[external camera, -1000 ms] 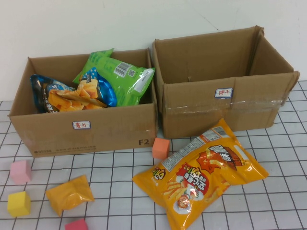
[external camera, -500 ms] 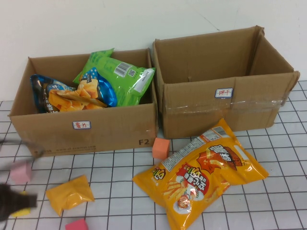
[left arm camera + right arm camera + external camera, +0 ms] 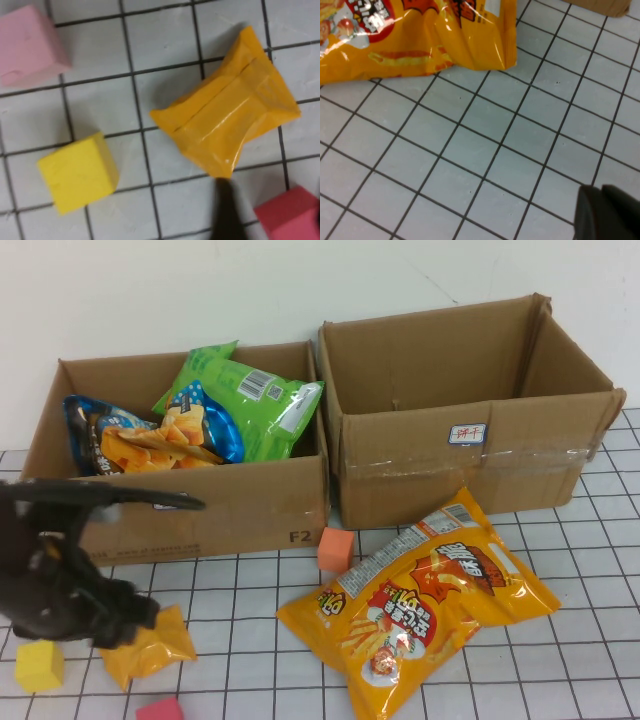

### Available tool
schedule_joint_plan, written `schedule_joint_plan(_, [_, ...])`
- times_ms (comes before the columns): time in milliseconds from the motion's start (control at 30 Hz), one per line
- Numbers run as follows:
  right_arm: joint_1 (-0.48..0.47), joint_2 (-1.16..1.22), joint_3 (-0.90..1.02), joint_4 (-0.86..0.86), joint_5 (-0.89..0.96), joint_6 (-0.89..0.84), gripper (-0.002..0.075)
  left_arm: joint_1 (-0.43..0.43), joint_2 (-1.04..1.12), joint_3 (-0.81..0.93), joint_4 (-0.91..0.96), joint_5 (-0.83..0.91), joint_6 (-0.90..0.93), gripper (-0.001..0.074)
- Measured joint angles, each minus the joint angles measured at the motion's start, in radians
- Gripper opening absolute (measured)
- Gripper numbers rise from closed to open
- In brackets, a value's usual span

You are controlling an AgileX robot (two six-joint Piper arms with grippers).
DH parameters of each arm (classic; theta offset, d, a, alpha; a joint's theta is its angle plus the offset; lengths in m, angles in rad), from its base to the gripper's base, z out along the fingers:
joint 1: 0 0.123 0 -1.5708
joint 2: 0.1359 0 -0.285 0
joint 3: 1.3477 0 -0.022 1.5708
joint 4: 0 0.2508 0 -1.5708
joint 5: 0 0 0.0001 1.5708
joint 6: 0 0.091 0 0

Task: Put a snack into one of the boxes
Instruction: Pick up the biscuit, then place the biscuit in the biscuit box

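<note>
A small orange snack packet (image 3: 150, 645) lies on the gridded table at front left; it also shows in the left wrist view (image 3: 230, 120). My left gripper (image 3: 138, 620) hovers well above the packet's far-left edge, open and empty (image 3: 272, 220), with one dark finger (image 3: 225, 212) next to the packet's corner. A large orange chips bag (image 3: 420, 595) lies in front of the right cardboard box (image 3: 470, 455), which looks empty. The left cardboard box (image 3: 200, 515) holds a green bag (image 3: 250, 405) and a blue bag (image 3: 110, 440). My right gripper (image 3: 600, 215) is shut above bare tiles near the chips bag (image 3: 420, 35); it is out of the high view.
Foam cubes lie around the packet: yellow (image 3: 38, 665), red (image 3: 160, 708) and pink (image 3: 335, 548). The left wrist view shows a pink cube (image 3: 30, 45), the yellow cube (image 3: 77, 172) and the red cube (image 3: 292, 215) under the open gripper.
My left arm has come into the high view from the left edge and moved right over the pink cube to the small orange packet. Nothing on the table moved.
</note>
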Motion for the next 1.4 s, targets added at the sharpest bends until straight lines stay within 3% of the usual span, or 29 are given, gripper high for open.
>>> schedule_joint_plan(100, [0.0,0.001,0.015,0.004,-0.018,0.0,0.0001,-0.021,0.073,-0.034,0.016,0.0,0.0,0.056])
schedule_joint_plan(167, [0.0,0.001,0.021,0.009,-0.024,0.0,0.0001,-0.031,0.124,-0.059,0.046,-0.006,0.0,0.0632])
schedule_joint_plan(300, [0.0,0.001,0.027,0.011,-0.029,0.0,0.0001,-0.046,0.229,-0.105,0.104,-0.018,0.002,0.0682])
schedule_joint_plan(500, [0.0,0.001,0.027,0.012,-0.029,-0.002,0.0001,-0.049,0.353,-0.145,0.121,-0.05,-0.002,0.0689])
schedule_joint_plan(700, [0.0,0.001,0.027,0.013,-0.029,-0.002,0.0001,-0.049,0.419,-0.182,0.121,-0.039,-0.004,0.0613])
schedule_joint_plan(967, [0.0,0.001,0.027,0.014,-0.032,-0.005,0.0001,-0.049,0.425,-0.239,0.06,0.066,0.02,0.0291])
schedule_joint_plan(1200, [0.0,0.001,0.027,0.017,-0.042,-0.008,0.0001,-0.049,0.396,-0.374,-0.115,0.207,0.135,0.0292])
schedule_joint_plan(1400, [0.0,0.001,0.027,0.019,-0.045,-0.016,0.0001,-0.069,0.377,-0.574,-0.414,0.383,0.328,0.0292])
